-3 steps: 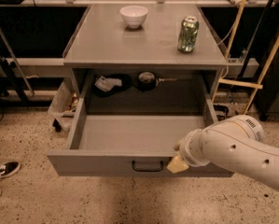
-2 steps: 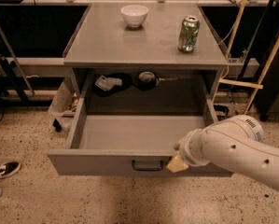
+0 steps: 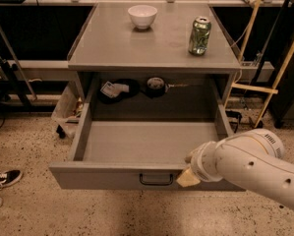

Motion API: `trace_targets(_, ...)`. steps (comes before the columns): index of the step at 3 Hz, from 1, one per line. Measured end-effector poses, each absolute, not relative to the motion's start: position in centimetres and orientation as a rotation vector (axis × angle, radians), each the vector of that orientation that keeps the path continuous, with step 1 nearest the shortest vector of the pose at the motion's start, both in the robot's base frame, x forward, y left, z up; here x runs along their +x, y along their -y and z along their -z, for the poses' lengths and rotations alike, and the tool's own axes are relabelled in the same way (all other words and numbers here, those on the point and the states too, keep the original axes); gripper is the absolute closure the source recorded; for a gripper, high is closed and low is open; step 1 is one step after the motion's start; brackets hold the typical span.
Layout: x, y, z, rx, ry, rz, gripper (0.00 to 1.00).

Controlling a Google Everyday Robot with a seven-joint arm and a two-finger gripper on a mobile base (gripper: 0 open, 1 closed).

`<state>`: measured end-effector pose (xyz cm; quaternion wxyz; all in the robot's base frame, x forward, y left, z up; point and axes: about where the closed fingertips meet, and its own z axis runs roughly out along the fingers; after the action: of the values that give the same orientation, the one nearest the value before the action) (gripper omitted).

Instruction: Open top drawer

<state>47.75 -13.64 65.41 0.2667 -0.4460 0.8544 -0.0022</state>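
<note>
While the gripper (image 3: 188,177) is held at the front rim, just right of the black loop handle (image 3: 156,179), the top drawer (image 3: 102,175) is seen pulled well out from under the grey table top (image 3: 151,48). Its deep grey tray is mostly shown. Whether the gripper is open or closed cannot be told. Open speckled floor (image 3: 63,213) is seen before the drawer front, and shoes (image 3: 1,178) are spotted at the left edge.

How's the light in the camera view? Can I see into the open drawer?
Camera view: the tray of the top drawer is evenly lit; the recess behind it, under the tabletop, lies in shadow; a shadow darkens the floor below the drawer front; the gripper, at the front edge right of the handle, is well lit.
</note>
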Motion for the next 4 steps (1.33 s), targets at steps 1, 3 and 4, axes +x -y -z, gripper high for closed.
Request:
trace_targets(1, 46.4, 13.7, -65.1, -1.179, -2.31, -0.007, 1.0)
trace_targets(3, 45.0, 13.7, -65.2, -1.152, -2.314, -0.019, 1.0)
trace_targets(4, 45.0, 13.7, -65.2, -1.152, -2.314, -0.019, 0.82)
